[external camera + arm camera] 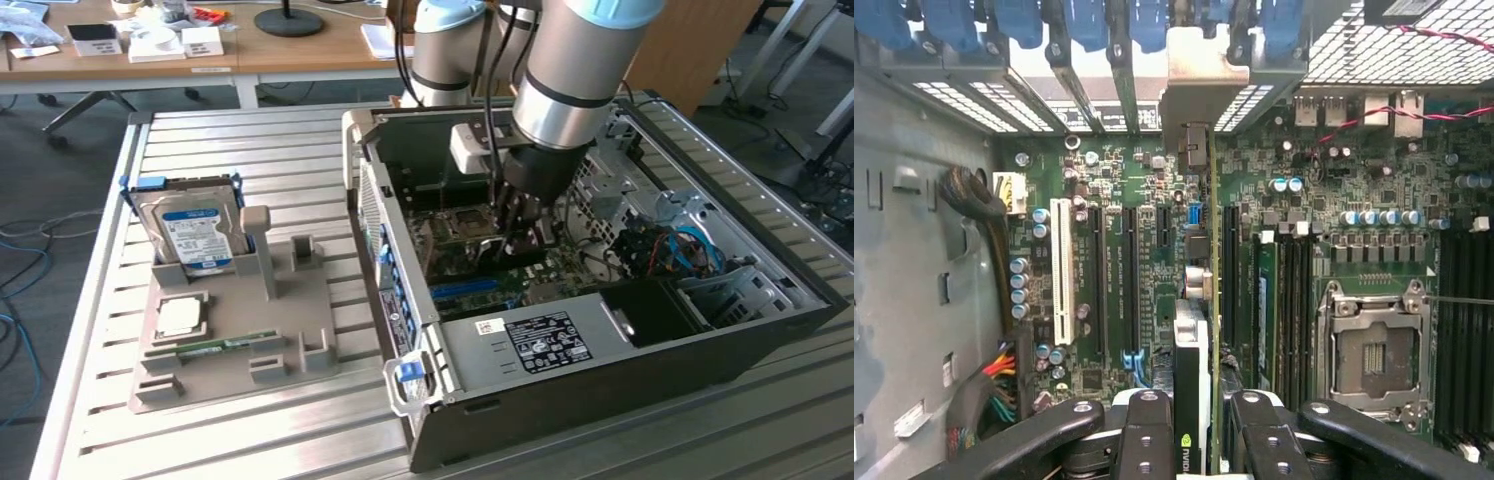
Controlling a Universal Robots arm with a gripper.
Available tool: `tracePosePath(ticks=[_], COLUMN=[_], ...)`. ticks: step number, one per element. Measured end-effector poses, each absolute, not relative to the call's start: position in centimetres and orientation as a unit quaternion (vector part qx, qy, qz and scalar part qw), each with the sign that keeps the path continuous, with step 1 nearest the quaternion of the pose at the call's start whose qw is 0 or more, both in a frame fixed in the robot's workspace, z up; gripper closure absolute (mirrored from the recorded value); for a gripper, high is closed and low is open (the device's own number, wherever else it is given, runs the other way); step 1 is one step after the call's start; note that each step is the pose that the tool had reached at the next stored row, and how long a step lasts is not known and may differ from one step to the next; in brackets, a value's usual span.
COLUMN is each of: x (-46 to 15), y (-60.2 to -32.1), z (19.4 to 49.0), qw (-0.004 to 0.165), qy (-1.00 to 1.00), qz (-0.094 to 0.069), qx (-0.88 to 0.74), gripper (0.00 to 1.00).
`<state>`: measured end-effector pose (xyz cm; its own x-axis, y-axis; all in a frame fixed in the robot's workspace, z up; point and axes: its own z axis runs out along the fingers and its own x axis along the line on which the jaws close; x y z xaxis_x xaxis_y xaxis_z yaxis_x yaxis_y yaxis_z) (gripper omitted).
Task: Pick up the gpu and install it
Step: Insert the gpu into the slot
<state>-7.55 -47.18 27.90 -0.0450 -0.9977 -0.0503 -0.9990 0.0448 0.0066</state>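
On the exterior view's left, a grey moulded parts tray (287,330) lies on the slatted metal table (200,150). A boxy hard drive with a blue-and-white label (194,232) stands upright at the tray's far end. Nearer the camera a square silver processor chip (180,317) lies flat in the tray, and a small narrow green memory stick (214,347) lies just in front of it.

To the right of the tray, a black desktop computer case (601,380) lies on its side with its panel off, so the green motherboard (1144,260) is exposed. The silver and light-blue robot arm (574,70) reaches down into the case from above, and its black gripper (523,232) sits low over the board.

In the wrist view the gripper (1197,440) is clamped on the gpu (1199,350), a thin green circuit-board card seen edge-on, with its black cooler on one face and its silver metal bracket (1199,85) at the far end by the case's rear slot openings. The black fingers (1144,430) press on either side of the card, narrow around its thickness. The card stands upright over the board's long black expansion slots (1129,275); whether its edge is seated in a slot cannot be told. Further right on the board lies the open silver processor socket (1374,350), and red and black twisted wires (1414,115) run across the upper corner.
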Motion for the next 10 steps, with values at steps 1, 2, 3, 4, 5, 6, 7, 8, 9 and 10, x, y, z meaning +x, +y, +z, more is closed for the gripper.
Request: tracePosePath(ticks=[1, 2, 3, 4, 5, 6, 7, 8, 9, 10], x=[-7.57, -7.6, -7.63, -7.67, -7.71, -7.74, -7.78, -7.82, -7.83, -7.83], y=[-47.18, -47.19, -47.19, -47.19, -47.19, -47.19, -47.19, -47.19, -47.19, -47.19], z=[27.8, 27.68, 27.57, 27.44, 27.32, 27.2, 27.06, 26.94, 26.86, 26.86], qw=[0.016, 0.016, 0.016, 0.016, 0.016, 0.016, 0.016, 0.016, 0.016, 0.016], qy=[0.723, 0.723, 0.723, 0.723, 0.723, 0.723, 0.723, 0.723, 0.723, 0.723], qz=[0.02, 0.02, 0.02, 0.02, 0.02, 0.02, 0.02, 0.02, 0.02, 0.02], qx=[-0.691, -0.691, -0.691, -0.691, -0.691, -0.691, -0.691, -0.691, -0.691, -0.691], gripper=[0.73, 0.73, 0.73, 0.73, 0.73, 0.73, 0.73, 0.73, 0.73, 0.73])
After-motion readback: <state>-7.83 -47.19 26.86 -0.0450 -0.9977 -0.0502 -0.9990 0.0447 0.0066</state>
